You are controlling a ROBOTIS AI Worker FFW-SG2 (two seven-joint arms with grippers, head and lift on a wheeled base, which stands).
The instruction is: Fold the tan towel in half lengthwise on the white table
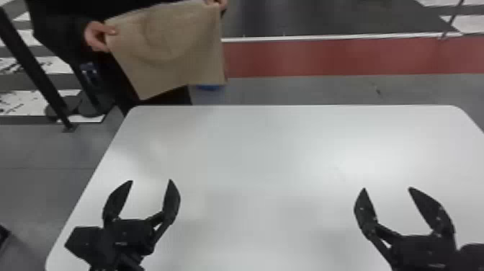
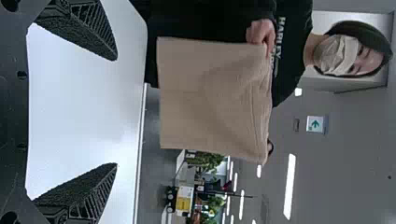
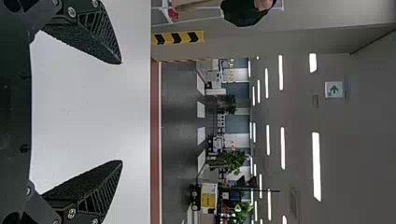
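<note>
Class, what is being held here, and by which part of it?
The tan towel, near its two upper corners, by a person's hands. The left gripper and right gripper hold nothing.

L gripper (image 1: 151,180) & R gripper (image 1: 387,188): all blk. Table (image 1: 270,151) below them: plain wht. Towel (image 1: 169,50) at person's hand (image 1: 95,36): plain tan; sleeve (image 1: 66,32) by that hand blk. Floor band (image 1: 324,57) beyond R gripper: red. Strip (image 3: 177,38) past R gripper: yel w/ blk chevrons.

- Hands (image 1: 98,36) hold the tan towel (image 1: 173,50) beyond the white table's (image 1: 270,155) far-left corner
- Left gripper (image 1: 151,180) open, near left edge
- Right gripper (image 1: 387,187) open, toward right edge
</note>
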